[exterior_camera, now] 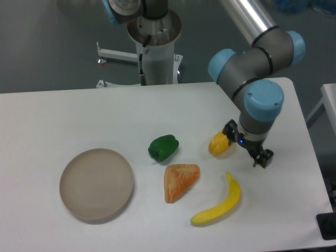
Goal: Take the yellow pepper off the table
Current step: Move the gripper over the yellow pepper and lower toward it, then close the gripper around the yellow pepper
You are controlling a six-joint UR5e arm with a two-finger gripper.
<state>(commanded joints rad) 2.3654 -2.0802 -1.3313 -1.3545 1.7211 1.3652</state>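
The yellow pepper (218, 144) is a small, stubby yellow-orange lump lying on the white table (79, 115), right of centre. My gripper (247, 145) points straight down, just right of the pepper. The blue-and-grey wrist covers most of it. Its two black fingers (262, 157) stick out on either side of the wrist and look spread apart. The pepper sits at the gripper's left edge, not between the fingers. I cannot tell whether the pepper touches the near finger.
A green pepper (163, 147) lies left of the yellow pepper. An orange wedge (180, 181) and a long yellow banana (219, 203) lie in front. A round beige plate (96, 184) is at the front left. The table's right edge is near the arm.
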